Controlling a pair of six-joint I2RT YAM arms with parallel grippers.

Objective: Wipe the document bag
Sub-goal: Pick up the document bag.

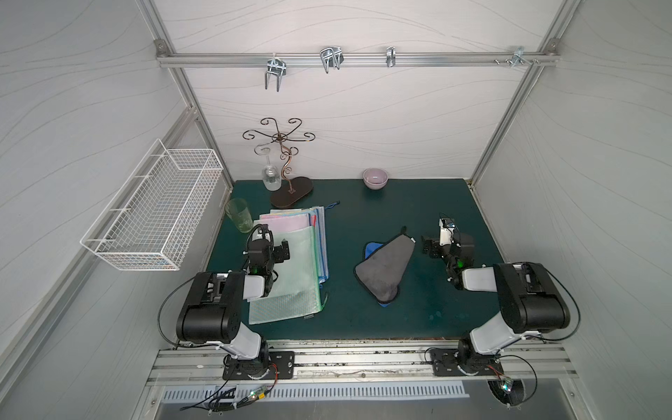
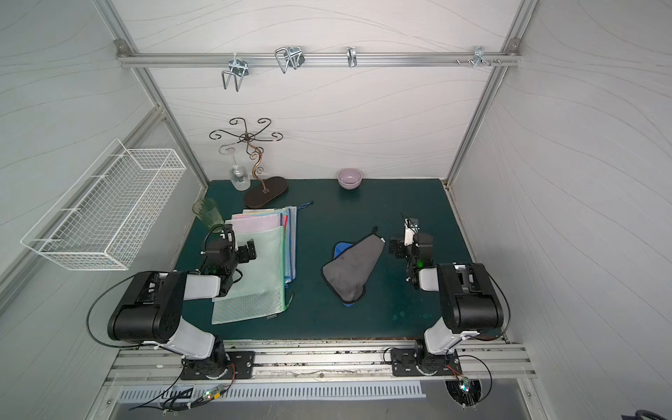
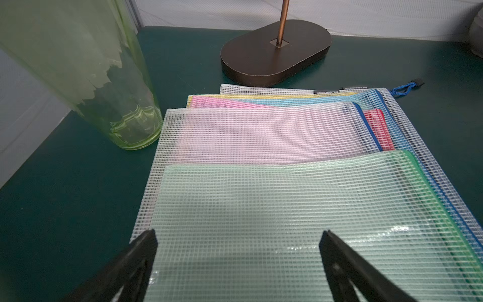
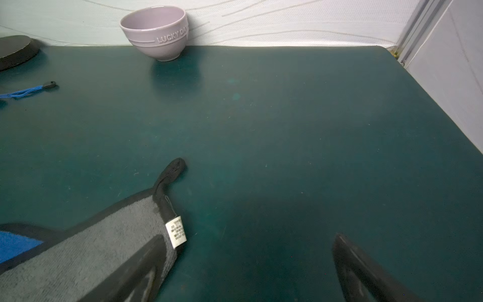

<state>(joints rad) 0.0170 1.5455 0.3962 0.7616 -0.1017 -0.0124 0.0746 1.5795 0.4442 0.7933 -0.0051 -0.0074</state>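
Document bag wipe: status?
Left gripper open over green document bag. Right gripper open beside grey cloth, not holding it. Glass tumbler beside bag stack.

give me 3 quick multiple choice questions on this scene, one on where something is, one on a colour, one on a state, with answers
1. Where is the grey cloth relative to the pile of document bags?
A. on top of it
B. flat on the mat, beside it and apart
C. tucked under it

2. What colour is the top document bag?
A. green
B. red
C. black

3. How is the right hand?
A. shut on the cloth
B. open, gripping nothing
C. shut and empty

Answers:
1 B, both top views show bare mat between cloth and pile.
2 A, the left wrist view shows green mesh uppermost.
3 B, the right wrist view shows its fingers spread wide with only mat between them.
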